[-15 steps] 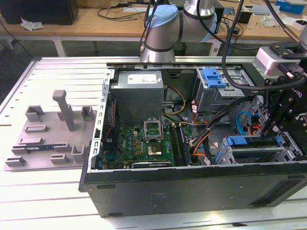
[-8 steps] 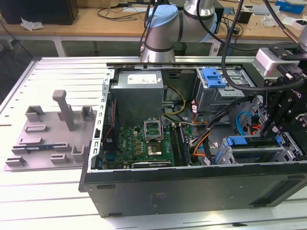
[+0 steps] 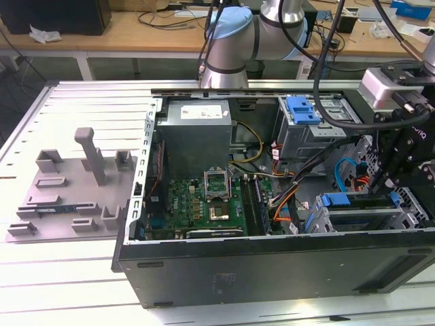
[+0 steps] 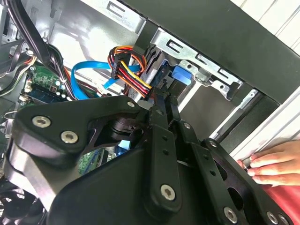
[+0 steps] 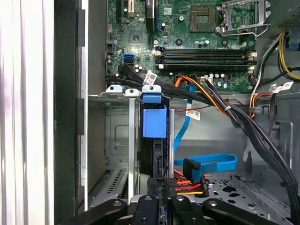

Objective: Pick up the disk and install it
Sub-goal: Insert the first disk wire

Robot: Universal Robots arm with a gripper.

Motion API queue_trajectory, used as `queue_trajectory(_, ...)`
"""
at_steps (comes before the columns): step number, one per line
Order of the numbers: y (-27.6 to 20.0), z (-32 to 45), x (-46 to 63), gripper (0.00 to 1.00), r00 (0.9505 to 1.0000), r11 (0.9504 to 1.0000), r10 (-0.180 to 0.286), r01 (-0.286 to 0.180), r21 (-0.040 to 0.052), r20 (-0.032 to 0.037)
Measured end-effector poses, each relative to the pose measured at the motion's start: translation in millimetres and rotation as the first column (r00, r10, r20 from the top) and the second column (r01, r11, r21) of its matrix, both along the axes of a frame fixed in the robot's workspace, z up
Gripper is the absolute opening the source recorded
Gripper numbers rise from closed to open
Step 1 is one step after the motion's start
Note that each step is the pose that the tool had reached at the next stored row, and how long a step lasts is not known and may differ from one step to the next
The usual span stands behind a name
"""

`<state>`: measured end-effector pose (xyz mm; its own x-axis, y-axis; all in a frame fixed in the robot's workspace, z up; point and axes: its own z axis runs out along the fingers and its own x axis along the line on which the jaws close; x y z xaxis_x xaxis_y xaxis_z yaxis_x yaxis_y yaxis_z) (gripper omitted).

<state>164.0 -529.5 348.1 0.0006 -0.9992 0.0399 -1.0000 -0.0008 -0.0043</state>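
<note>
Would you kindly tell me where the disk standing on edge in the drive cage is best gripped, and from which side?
Probably along the disk's exposed narrow edge, pinching its two flat faces and coming straight in through the case's open side. It stands on edge in the drive cage, whose metal walls flank both faces deeper in.

Exterior view looks down from farther off at the open computer case [image 3: 272, 265] — both wrist views close inside it.
</note>
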Motion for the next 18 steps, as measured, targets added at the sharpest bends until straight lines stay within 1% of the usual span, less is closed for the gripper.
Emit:
queue_trajectory(7, 1.3, -0.6, 0.2, 0.17, 1.0, 1.0, 0.0, 0.0, -0.0001, 0.0)
queue_trajectory(18, 1.3, -2.2, 1.0, 0.17, 1.0, 1.0, 0.0, 0.0, 0.0, 0.0001)
